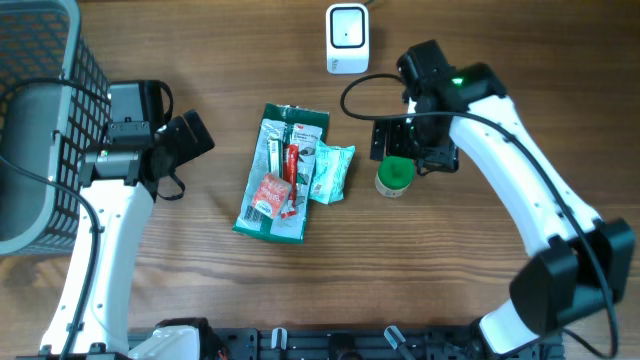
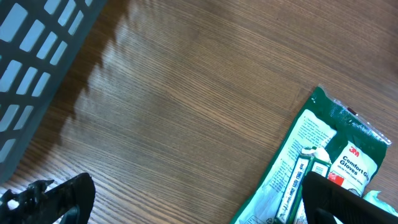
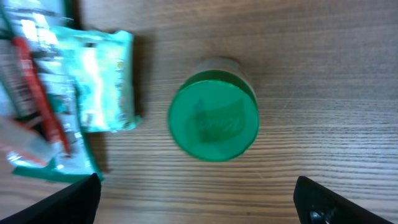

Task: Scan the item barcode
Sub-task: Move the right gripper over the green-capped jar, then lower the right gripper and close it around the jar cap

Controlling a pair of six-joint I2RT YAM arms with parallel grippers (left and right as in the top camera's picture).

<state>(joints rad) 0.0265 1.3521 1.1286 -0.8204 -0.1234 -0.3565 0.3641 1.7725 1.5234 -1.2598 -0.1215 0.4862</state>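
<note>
Green plastic caps the round tub point(image 3: 213, 124), which stands upright on the wood-grain worktop point(image 3: 323, 74) directly under the right tool point(image 3: 196, 198). That tool's black fingers point(image 3: 62, 202) stand wide apart and grip nothing, and the tub sits between and just ahead of them, untouched. The lid is smooth and circular with a faint raised mark too blurred to read, and the wall below it is pale. Just beside the tub lies a crinkled teal pouch point(image 1: 332, 172), its edge overlapping a flat, glossy green glove packet point(image 1: 282, 170) with red pieces on top. A white, rounded scanner point(image 1: 347, 38) stands apart near the far edge. The left tool point(image 2: 193, 208), jaws also spread and empty, hangs over bare wood between the packet and a grey mesh basket point(image 1: 40, 100).
</note>
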